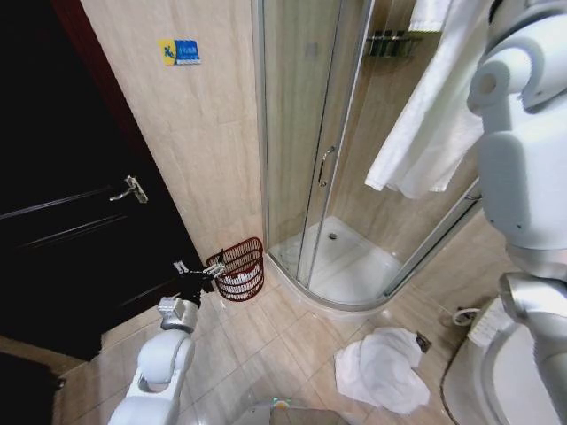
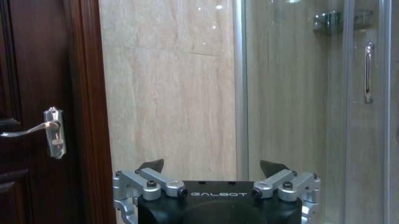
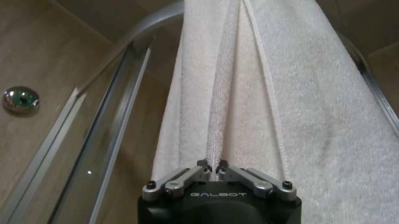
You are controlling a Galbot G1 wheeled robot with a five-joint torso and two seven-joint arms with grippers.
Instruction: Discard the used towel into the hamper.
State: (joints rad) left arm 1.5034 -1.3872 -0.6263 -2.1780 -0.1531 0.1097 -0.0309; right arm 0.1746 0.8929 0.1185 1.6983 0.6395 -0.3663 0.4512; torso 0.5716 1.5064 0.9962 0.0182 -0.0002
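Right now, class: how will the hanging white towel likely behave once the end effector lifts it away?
Probably floppy: the towel hangs in long folds. The right end effector, shut on a pinched fold, will likely trail loose cloth. It looks light, though perhaps heavier if damp.

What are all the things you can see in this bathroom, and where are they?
Small round reddish-brown open-weave hamper: one, on the floor against the wall, between the door and the shower; something white lies inside.
Hanging white towel: one, draped over the shower's glass.
Crumpled white towel: one, on the floor tiles in front of the shower.
Curved glass shower cabin: one, clear with silver frame and handle, in the corner.
Dark brown wooden door: one, at left, with a silver lever handle.
Blue and yellow sign: one, high on the beige wall.
White toilet: one, at lower right.
Left gripper: open, near the hamper.
Right gripper: shut on the hanging white towel.
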